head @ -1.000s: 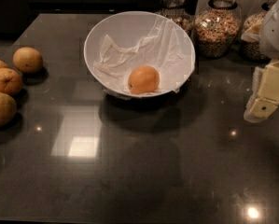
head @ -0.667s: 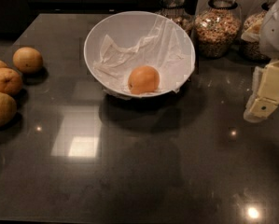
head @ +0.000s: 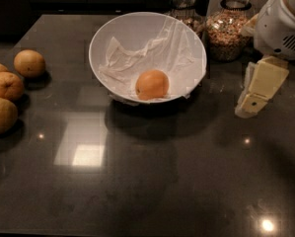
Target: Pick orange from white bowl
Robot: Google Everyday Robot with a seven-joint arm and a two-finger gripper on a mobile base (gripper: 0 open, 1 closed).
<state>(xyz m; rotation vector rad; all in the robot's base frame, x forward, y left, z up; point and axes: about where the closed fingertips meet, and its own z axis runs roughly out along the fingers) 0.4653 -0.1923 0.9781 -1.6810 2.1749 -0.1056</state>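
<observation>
The orange (head: pixel 152 84) is bright and round and lies low in the front of the white bowl (head: pixel 191 43), on crumpled white paper lining (head: pixel 132 58). The bowl stands at the back centre of the dark counter. My gripper (head: pixel 250 105), cream-coloured under a white arm housing (head: pixel 282 21), hangs to the right of the bowl, well above the counter. It is apart from the bowl and holds nothing that I can see.
Several paler citrus fruits lie at the left edge, among them a yellowish one (head: pixel 29 63) and a duller orange one (head: pixel 5 85). Two glass jars of grains (head: pixel 228 31) stand behind the bowl at the back right. The dark counter (head: pixel 152 181) stretches toward the front.
My gripper has moved a little to the left, toward the bowl. The orange, the bowl and the other fruits have not moved.
</observation>
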